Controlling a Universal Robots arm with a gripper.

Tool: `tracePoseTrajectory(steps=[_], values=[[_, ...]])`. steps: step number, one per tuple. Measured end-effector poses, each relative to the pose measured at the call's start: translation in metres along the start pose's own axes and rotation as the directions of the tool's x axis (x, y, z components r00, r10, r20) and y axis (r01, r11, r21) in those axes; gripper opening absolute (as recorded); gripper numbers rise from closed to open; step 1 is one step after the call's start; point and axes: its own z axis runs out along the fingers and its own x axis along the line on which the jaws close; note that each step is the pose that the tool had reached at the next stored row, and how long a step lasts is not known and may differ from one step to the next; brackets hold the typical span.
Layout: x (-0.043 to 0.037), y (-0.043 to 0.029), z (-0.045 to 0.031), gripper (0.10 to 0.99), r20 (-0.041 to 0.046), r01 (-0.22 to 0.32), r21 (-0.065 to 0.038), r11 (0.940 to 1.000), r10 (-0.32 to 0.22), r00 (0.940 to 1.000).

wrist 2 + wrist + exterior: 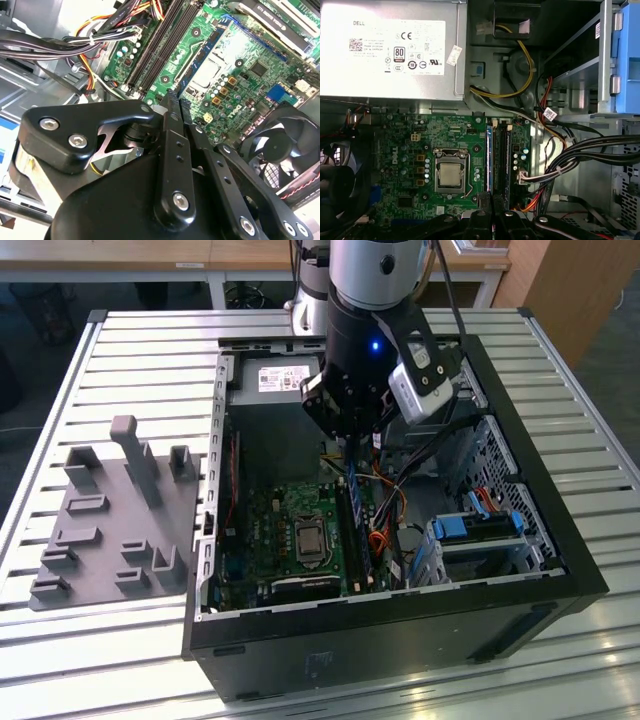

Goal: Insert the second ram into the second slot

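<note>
Gripper, fingers pressed together w/ nothing visibly held, hangs mid-frame in exterior view over open PC case, near second ram standing in mobo slot btwn CPU socket & cable bundle.

Arm upright, wrist straight down, black end effector with both fingers tight together

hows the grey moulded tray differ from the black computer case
The grey moulded tray is low and flat with upright pegs; the black computer case is a bigger, deep open box. The tray sits at the exterior view's left, the case at its right. Both rest on the slatted metal table.
</note>
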Motion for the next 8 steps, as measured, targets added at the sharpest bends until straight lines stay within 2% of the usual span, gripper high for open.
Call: tracePoseTrajectory(steps=[8], values=[[0.0,0.0,0.0021,0.129,-0.0012,0.0,0.0,1.0,0.0,1.0]])
